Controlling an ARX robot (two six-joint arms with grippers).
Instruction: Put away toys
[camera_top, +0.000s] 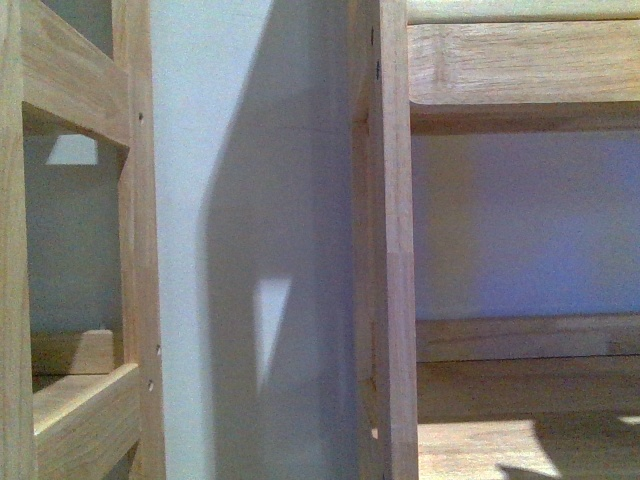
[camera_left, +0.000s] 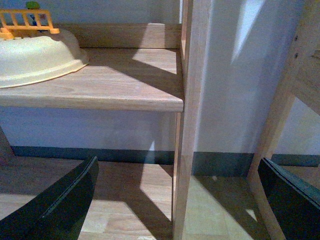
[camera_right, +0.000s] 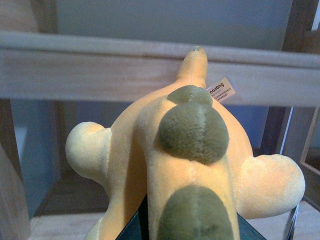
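Orange-yellow plush toy (camera_right: 170, 165), olive patches along its back, fills the middle of the right wrist view, with a wooden shelf rail (camera_right: 100, 70) behind it. Right gripper (camera_right: 134, 227) sits mostly hidden beneath it; judged to be pinching the body. Left gripper (camera_left: 175, 202) is spread and empty, facing a shelf board (camera_left: 115, 80) that carries a cream basin (camera_left: 35, 57). Front view: shelf upright (camera_top: 395, 250) right of centre, no arm showing. Step: carrying to shelf. Next: clear the rail, lower the toy onto a board, release.
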